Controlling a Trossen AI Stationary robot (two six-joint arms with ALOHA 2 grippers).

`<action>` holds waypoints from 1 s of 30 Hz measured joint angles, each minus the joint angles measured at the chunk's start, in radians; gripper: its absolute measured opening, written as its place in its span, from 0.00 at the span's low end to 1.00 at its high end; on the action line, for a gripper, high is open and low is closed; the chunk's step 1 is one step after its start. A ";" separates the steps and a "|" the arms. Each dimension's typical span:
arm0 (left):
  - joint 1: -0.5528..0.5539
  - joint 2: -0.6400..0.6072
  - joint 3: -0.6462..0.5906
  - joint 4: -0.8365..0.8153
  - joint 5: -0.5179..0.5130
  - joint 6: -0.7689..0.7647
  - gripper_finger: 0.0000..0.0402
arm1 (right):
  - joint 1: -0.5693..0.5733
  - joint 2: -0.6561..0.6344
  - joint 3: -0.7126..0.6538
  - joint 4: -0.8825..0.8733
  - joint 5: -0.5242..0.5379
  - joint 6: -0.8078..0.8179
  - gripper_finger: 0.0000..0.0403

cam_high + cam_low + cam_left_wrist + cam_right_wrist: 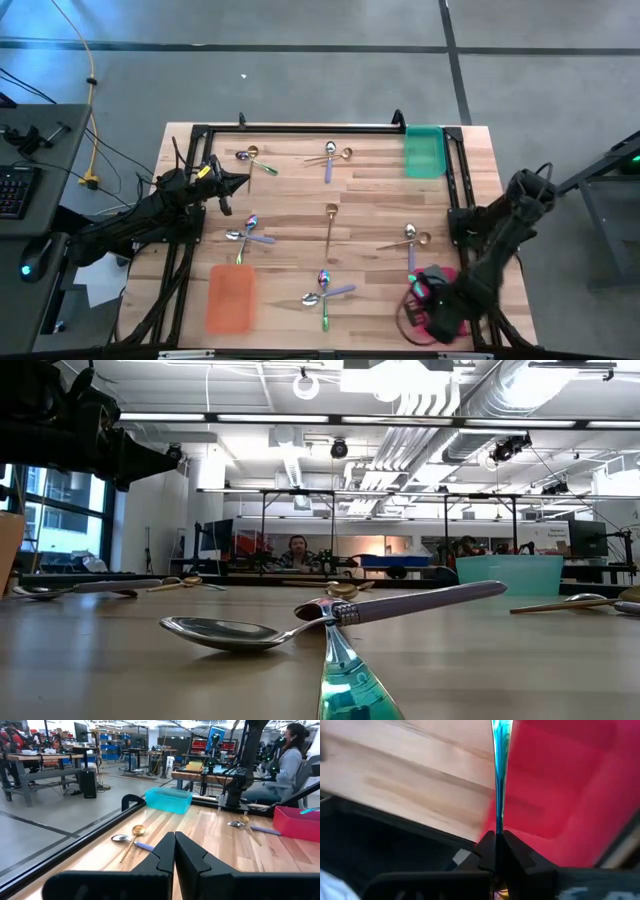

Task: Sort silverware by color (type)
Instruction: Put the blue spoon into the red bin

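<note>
Thin blue-green iridescent spoon handle [498, 775] pinched in the right claw [496, 840] over the pink tray [580, 785].

Thin metal spoons lie scattered flat on the table in small crossed clusters. At twelve o'clock a silver, gold and purple-handled group [333, 156]; at eleven a gold and rainbow pair [254, 159]. A lone gold spoon [330, 226] lies at centre. At nine sits a silver-and-rainbow cluster [247, 234]; at three a silver and gold pair [408, 237]; at six another cluster [323, 291]. One blue-green iridescent spoon [499, 775], probably rainbow, stands upright over the pink tray.
</note>
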 joint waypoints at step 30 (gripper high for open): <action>0.000 0.000 0.000 0.000 0.007 -0.080 0.00 | 0.031 0.035 -0.349 0.269 -0.053 -0.097 0.00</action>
